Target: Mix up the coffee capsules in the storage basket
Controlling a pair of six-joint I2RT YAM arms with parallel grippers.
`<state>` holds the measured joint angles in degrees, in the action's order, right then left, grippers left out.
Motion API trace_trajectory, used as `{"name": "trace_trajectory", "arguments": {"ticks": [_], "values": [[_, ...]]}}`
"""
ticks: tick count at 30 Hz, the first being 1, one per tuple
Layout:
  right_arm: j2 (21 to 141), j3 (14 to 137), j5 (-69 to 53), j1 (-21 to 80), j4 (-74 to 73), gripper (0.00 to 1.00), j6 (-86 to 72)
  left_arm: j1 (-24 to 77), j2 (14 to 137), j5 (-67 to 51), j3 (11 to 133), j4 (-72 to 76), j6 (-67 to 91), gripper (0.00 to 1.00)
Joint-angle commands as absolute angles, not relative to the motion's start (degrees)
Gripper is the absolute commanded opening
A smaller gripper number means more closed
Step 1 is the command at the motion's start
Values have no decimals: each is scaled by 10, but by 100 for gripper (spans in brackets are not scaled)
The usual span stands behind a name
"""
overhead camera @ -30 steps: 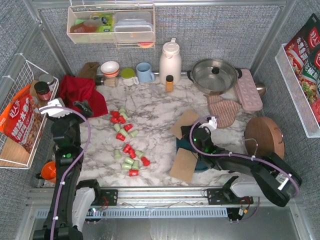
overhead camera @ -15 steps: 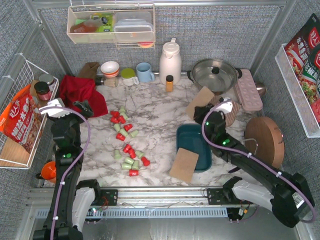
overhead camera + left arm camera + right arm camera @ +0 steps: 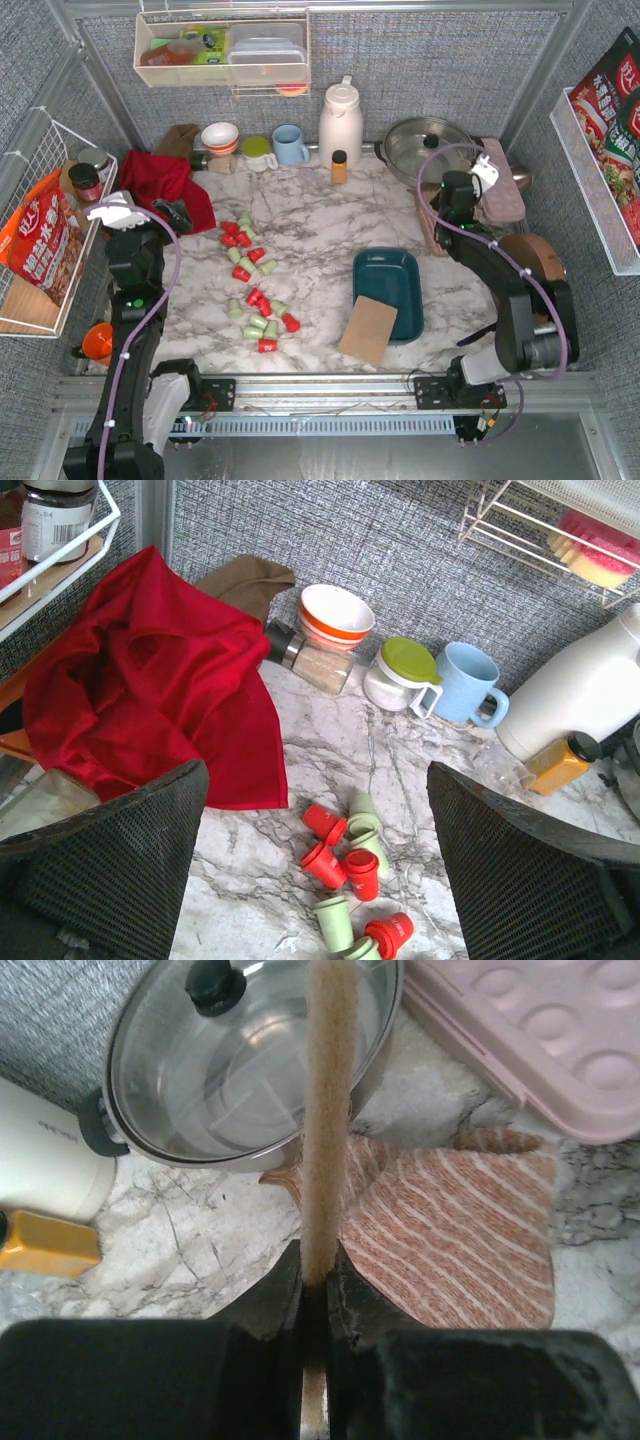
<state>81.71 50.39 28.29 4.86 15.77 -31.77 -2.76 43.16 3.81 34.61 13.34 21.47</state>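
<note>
Your right gripper (image 3: 317, 1265) has swung to 2 o'clock, clenched on a thin brown cardboard sheet (image 3: 326, 1110). At 4 o'clock the dark teal plastic basket (image 3: 386, 284) holds nothing; red and mint cup-shaped capsules (image 3: 256, 297) lie at 8 o'clock, left gripper (image 3: 316, 830) splayed. Mixing is not yet begun.

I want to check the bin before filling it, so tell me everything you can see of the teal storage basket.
The storage basket is a dark teal rectangular bin, seemingly plastic, with rounded corners and solid walls. It sits upright, open-topped, on the marble table, right of the scattered coffee capsules; nothing shows inside it. A brown cardboard sheet overlaps its near left corner.
</note>
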Motion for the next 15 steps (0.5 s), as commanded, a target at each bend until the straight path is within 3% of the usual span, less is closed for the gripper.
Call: {"name": "trace_trajectory", "arguments": {"ticks": [1, 5, 11, 12, 15], "values": [[884, 545, 223, 28, 156, 0, -277, -27, 437, 25, 359, 130, 218, 99], [940, 591, 185, -2, 98, 0, -299, -27, 434, 27, 359, 128, 218, 99], [970, 607, 253, -53, 42, 1, -320, -28, 432, 28, 358, 128, 218, 99], [979, 615, 255, -62, 34, 20, -316, -27, 432, 27, 359, 128, 219, 99], [1001, 671, 259, -81, -42, 52, -296, -28, 433, 23, 358, 128, 221, 99]]}}
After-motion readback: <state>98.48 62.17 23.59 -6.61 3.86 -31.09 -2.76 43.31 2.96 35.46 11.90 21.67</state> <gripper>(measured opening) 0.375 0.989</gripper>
